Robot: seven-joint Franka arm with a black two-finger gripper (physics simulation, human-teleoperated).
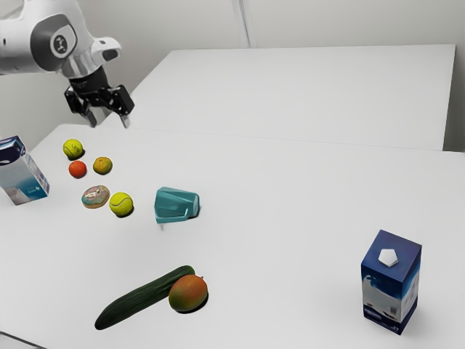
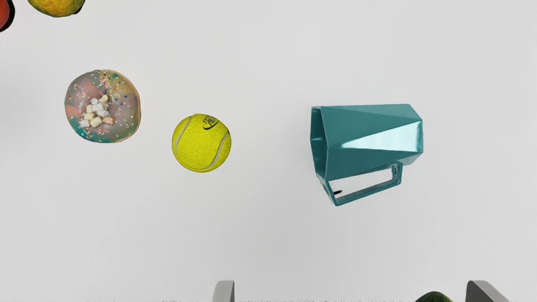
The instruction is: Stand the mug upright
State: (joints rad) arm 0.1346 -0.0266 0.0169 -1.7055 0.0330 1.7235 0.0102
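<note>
Mug (image 2: 367, 142) lies on its side on the table (image 1: 290, 218), so as I see it the job isn't met. I read the exterior view as a clock face centred on the mug, twelve at its top edge: the mouth faces nine o'clock, toward the near tennis ball (image 1: 121, 204), and the handle (image 2: 369, 186) juts out between six and seven.

What worries me most is uneven contact: if one finger lands first, the faceted body could roll or skid before I have it pinched. A finger coming down on the mouth's side could also clip that ball and send it off toward the doughnut (image 2: 102, 106), farther out at nine. If I catch only the handle, the weight of the body could make it swing in my grasp. Should I let go with the base not flat, it would likely topple again.

My gripper (image 1: 109, 121) hangs well above the table, between ten and eleven o'clock from the mug. It is spread wide, holding nothing and touching nothing. The cucumber (image 1: 145, 298), toward seven, and the mango (image 1: 188, 294), at six, look well apart from the mug.
</note>
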